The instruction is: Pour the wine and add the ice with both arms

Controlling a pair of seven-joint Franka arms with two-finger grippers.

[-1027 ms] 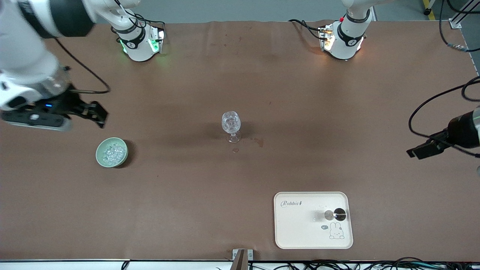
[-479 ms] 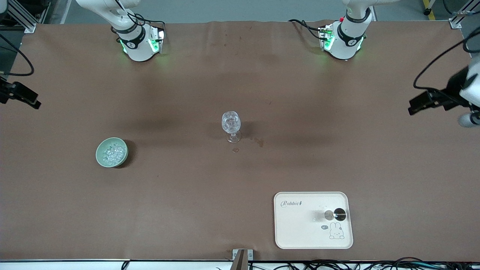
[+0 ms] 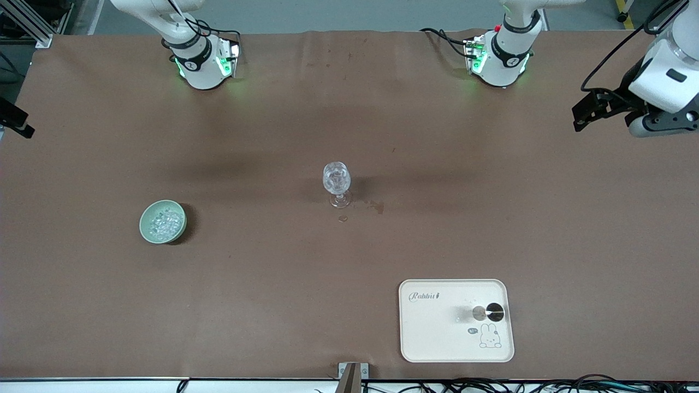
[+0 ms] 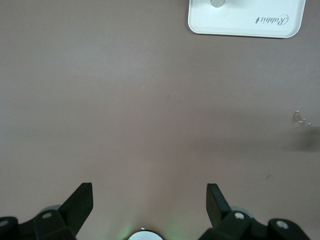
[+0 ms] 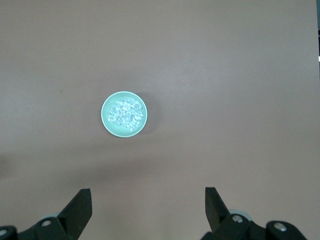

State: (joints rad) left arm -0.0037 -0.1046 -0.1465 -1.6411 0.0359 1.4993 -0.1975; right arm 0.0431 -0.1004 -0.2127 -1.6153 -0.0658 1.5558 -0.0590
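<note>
A clear stemmed wine glass (image 3: 336, 184) stands upright mid-table on the brown table covering (image 3: 349, 256), glassy chunks glinting in its bowl. The ice (image 3: 165, 222), a heap of small clear chunks, fills a pale green round bowl (image 3: 163, 221) toward the right arm's end of the table. Nearer the front camera sits a cream rectangular tray (image 3: 456, 320) printed with a rabbit, carrying a small shiny metal cup (image 3: 489, 312).

The left gripper (image 3: 585, 112) hangs at its own end of the table; its wrist view shows the black fingers (image 4: 80, 201) spread wide over bare covering. The right gripper (image 3: 16, 121) barely shows in the front view, but its wrist view shows spread, empty fingers (image 5: 79, 206) high above the bowl.
</note>
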